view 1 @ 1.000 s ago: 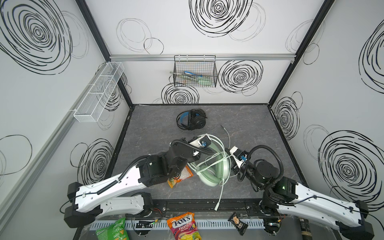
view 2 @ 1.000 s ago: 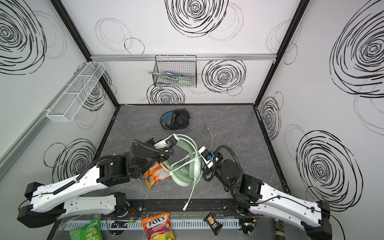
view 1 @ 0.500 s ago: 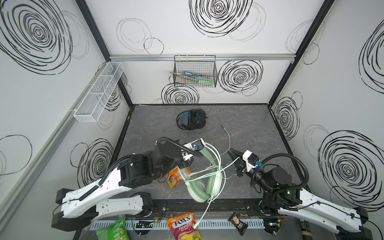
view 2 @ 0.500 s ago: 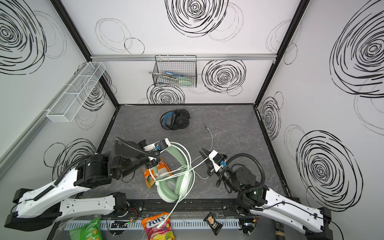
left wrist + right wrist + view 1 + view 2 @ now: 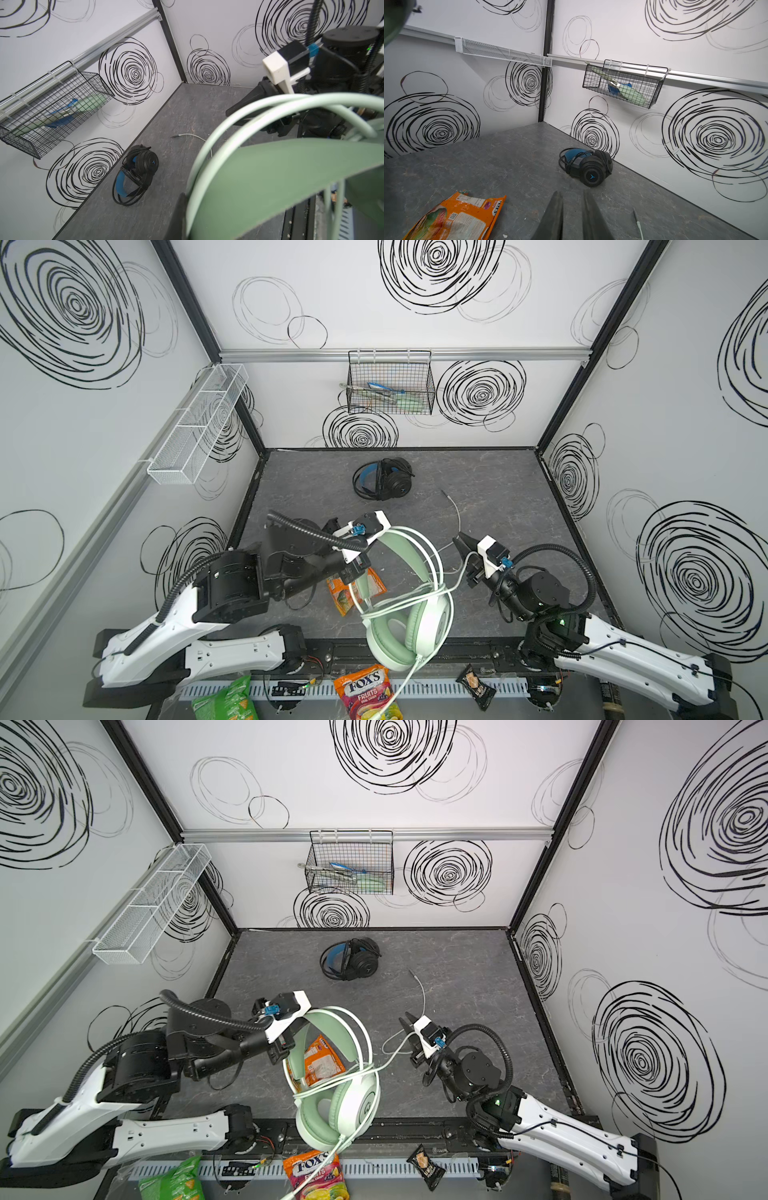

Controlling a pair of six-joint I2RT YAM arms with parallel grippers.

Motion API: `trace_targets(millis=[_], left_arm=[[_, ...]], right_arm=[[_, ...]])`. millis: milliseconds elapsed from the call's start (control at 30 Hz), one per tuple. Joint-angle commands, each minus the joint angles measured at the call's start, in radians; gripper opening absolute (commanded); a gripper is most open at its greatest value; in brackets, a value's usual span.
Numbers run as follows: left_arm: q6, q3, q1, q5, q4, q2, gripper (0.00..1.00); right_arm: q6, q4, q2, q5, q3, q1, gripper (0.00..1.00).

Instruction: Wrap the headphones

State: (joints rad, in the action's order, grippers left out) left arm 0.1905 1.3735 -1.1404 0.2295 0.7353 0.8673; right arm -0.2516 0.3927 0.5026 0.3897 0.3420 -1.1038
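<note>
The left hand is pressed together on the headband of the mint-green headphones and holds them up in the air, above the front part of the bench; the ear cups hang near the front edge. Their whitish cable makes some loops around the headset, and its free end lies on the bench, toward the back. The right hand is just beside this cable, with its fingers a little apart and nothing between them. Under the headset an orange snack bag lies on the bench. The black headphones rest near the back wall, their black cable looped around them, well apart from both hands. Above them a black wire basket hangs on the wall.
</note>
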Motion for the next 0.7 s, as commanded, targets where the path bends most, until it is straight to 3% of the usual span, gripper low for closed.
trace_targets(millis=[0, 200, 667], left_arm=[[-0.108, 0.033, 0.002, -0.074, -0.147, -0.008, 0.00], [-0.231, 0.017, 0.002, -0.090, -0.299, -0.028, 0.00], [-0.508, -0.086, 0.013, 0.181, -0.645, -0.071, 0.00]], right_arm=[[0.004, 0.073, 0.028, -0.019, -0.006, 0.014, 0.21], [0.015, 0.121, 0.076, -0.051, 0.002, 0.023, 0.19], [0.098, 0.208, 0.163, -0.162, -0.018, 0.030, 0.05]])
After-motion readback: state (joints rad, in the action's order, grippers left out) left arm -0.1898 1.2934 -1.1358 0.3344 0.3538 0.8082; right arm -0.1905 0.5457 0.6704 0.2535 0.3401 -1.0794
